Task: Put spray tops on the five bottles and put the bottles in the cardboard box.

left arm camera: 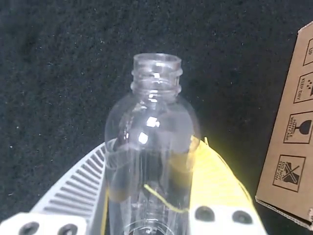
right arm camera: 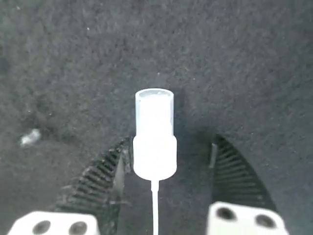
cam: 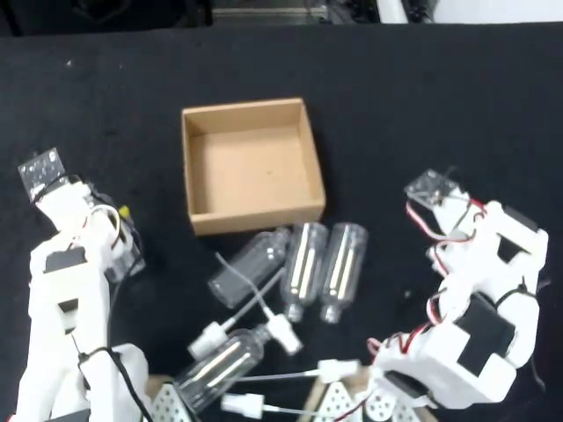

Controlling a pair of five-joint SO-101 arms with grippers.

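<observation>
Fingers (left arm camera: pixel 215 171) of left gripper (left arm camera: pixel 151 147) are pinching the clear bottle (left arm camera: pixel 154 112) mid-body, near the box (left arm camera: pixel 288 142); looking light, thin, slippery, so prob. best held there, neck free. Fingers of right gripper (right arm camera: pixel 168 152) are standing spread round a spray top (right arm camera: pixel 155 137).

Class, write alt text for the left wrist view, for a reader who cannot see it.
A clear bottle with no spray top, its threaded neck open, is held between the jaws above the black table. A corner of the cardboard box sits close beside it.
</observation>
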